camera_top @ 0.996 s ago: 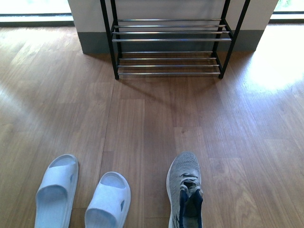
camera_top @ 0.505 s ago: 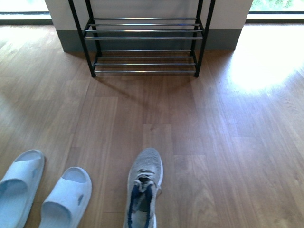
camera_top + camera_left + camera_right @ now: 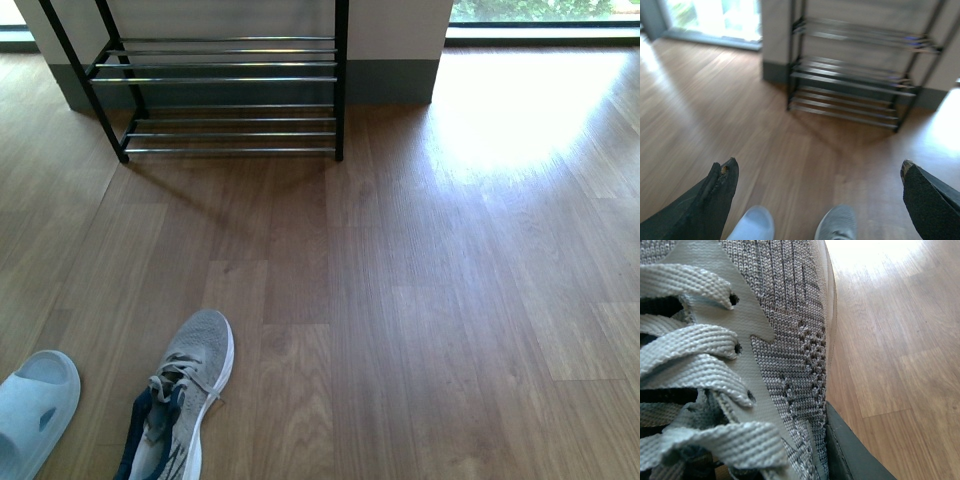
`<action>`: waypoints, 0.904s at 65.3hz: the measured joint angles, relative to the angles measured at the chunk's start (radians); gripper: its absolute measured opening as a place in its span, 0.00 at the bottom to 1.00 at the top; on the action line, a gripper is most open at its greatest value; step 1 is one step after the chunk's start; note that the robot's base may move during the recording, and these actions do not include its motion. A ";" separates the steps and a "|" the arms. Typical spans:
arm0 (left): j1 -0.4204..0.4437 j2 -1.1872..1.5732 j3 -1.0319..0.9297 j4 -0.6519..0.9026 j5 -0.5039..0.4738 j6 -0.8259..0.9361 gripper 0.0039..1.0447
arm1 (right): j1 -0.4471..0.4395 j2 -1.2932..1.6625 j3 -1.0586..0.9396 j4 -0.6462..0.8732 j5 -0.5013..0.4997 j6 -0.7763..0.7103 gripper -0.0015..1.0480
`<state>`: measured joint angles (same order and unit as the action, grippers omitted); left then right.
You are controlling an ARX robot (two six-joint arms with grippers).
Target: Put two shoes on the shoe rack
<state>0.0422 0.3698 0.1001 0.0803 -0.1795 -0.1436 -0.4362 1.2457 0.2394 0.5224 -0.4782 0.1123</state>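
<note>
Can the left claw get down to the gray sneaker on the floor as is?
Probably yes. The left claw hangs open above the floor, and the gray sneaker lies beneath it with nothing on top. The pale slipper sits beside it, apart. Whether the arm stretches that far is unclear.

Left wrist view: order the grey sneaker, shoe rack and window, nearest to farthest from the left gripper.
1. Grey sneaker, on the floor close to the left gripper.
2. Shoe rack, ahead by the wall.
3. Window, farthest, past the wall corner.
</note>
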 joint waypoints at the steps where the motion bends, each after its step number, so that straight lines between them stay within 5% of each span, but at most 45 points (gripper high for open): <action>1: 0.038 0.157 0.033 0.108 0.000 -0.026 0.91 | 0.000 -0.002 0.000 0.000 -0.001 0.000 0.04; 8: 0.116 0.676 0.183 0.405 0.061 -0.089 0.91 | 0.003 -0.002 0.000 0.000 -0.008 0.000 0.04; 16: 0.129 1.115 0.242 0.224 0.111 -0.081 0.91 | 0.003 -0.002 0.000 0.000 -0.001 0.001 0.04; 41: 0.138 1.149 0.373 -0.135 0.208 0.091 0.91 | 0.003 -0.002 0.000 0.000 -0.004 0.001 0.04; 57: 0.137 1.162 0.390 -0.153 0.228 0.169 0.91 | 0.003 -0.002 0.000 0.000 -0.004 0.001 0.04; 59: 0.106 1.286 0.431 -0.051 0.183 0.150 0.91 | 0.003 -0.002 0.000 0.000 -0.001 0.001 0.04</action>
<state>0.1486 1.6558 0.5308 0.0292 0.0040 0.0059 -0.4332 1.2442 0.2398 0.5224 -0.4793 0.1131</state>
